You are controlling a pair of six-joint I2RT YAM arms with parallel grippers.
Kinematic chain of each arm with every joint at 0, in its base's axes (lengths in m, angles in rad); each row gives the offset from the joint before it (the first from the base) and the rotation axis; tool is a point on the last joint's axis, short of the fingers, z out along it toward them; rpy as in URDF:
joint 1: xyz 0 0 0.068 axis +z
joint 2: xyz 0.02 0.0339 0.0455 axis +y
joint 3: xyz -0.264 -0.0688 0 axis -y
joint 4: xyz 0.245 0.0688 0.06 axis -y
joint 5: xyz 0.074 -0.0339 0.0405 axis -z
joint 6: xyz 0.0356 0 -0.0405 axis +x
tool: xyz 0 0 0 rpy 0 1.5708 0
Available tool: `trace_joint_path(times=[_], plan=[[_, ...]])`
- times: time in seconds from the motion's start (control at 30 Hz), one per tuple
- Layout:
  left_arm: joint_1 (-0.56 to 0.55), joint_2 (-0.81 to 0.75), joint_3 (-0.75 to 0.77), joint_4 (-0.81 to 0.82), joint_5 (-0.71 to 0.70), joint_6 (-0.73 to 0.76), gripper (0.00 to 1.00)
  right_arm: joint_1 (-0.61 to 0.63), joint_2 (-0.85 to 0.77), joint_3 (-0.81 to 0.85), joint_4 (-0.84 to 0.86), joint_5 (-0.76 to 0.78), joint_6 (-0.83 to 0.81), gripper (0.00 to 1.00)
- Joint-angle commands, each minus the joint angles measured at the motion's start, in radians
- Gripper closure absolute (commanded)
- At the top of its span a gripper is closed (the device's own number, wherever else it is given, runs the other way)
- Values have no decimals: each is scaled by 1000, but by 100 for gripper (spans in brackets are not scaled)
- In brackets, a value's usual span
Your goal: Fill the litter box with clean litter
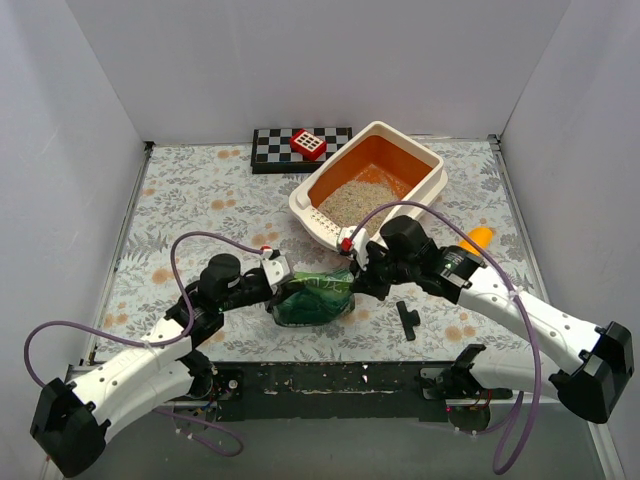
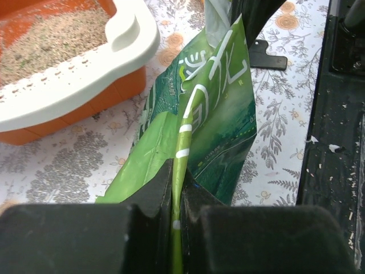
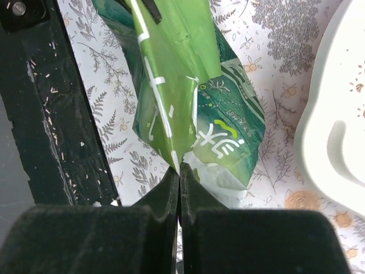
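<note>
We are holding the bag (image 1: 315, 297) between us, left fingers (image 2: 153, 197) clamping one edge, right fingers (image 3: 164, 197) the other, seemingly just above the desk (image 1: 200, 190). Beyond, the box (image 1: 425, 152) is sitting, litter (image 1: 355, 200) partly covering its floor.

Large white and lime-green characters (image 3: 219, 144) run across the glossy green plastic bag (image 1: 315, 297) held just beside the cream-rimmed, orange-walled plastic litter box (image 1: 312, 213). The bag is creased and folded, so the characters cannot be read with any certainty. Fine white print (image 3: 239, 97) on the bag's darker panel, on the side toward the litter box, is too small to make out. No other writing is legible.
</note>
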Motion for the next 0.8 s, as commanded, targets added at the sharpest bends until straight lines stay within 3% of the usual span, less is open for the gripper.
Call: trace_joint_path(times=[0.0,0.23,0.37,0.53,0.77], plan=[[55,-38,-41,90,-69,-11,100,-21,-85,-48,-67,96,162,99],[55,-57,-55,87,-18,-40,100,-23,-135,35,-125,355,260,63],[55,-67,-74,109,-8,-49,100,-42,-146,116,-240,515,401,34],[55,-72,-83,127,2,-63,100,-107,-149,106,-360,492,562,34],[55,-86,-95,139,12,-72,100,-278,-252,-189,-270,391,734,40]])
